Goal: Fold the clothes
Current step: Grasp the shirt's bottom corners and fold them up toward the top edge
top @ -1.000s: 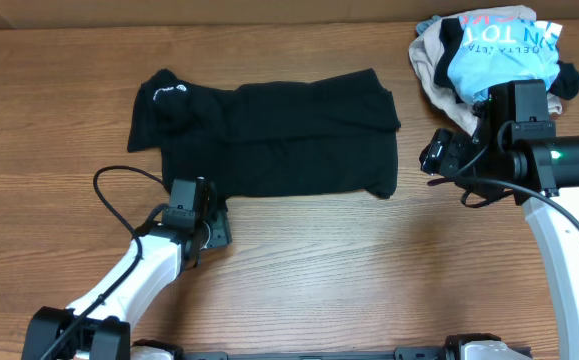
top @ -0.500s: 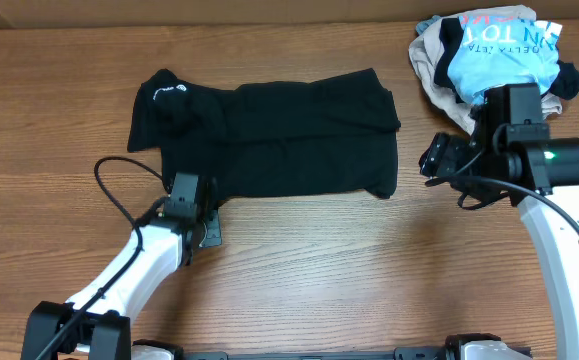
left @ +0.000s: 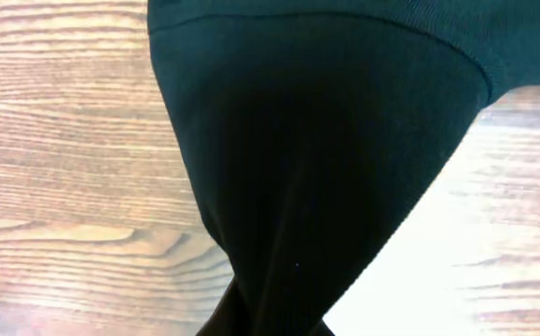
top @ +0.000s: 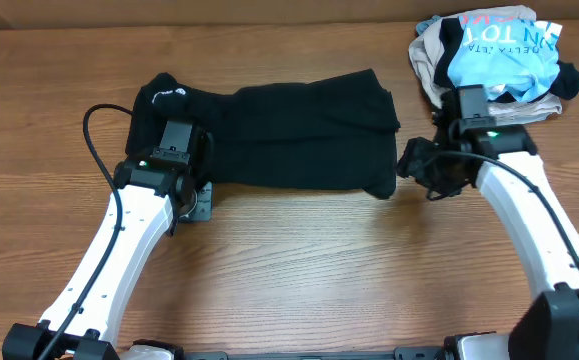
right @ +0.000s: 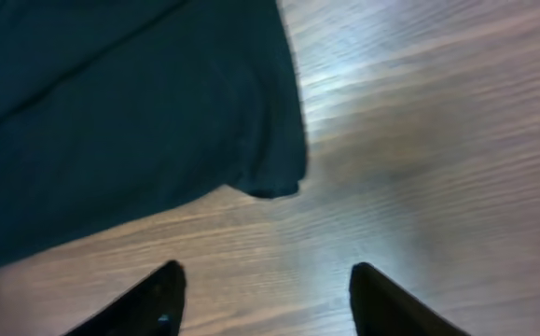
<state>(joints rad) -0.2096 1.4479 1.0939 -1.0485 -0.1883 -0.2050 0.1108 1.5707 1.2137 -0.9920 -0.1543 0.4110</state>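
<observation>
Clothes (top: 289, 130): one large black soft fabric garment, likely limp, light, drapes freely; spread on brown wooden worktop (right: 419, 140). Left pincer (top: 179, 145) clamped on its near hem. Right pincer (right: 265, 289) agape, empty; corner just ahead, likely best hold.

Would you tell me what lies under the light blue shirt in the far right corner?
A beige garment shows beneath the light blue shirt, plus some black fabric; anything deeper is covered.
</observation>
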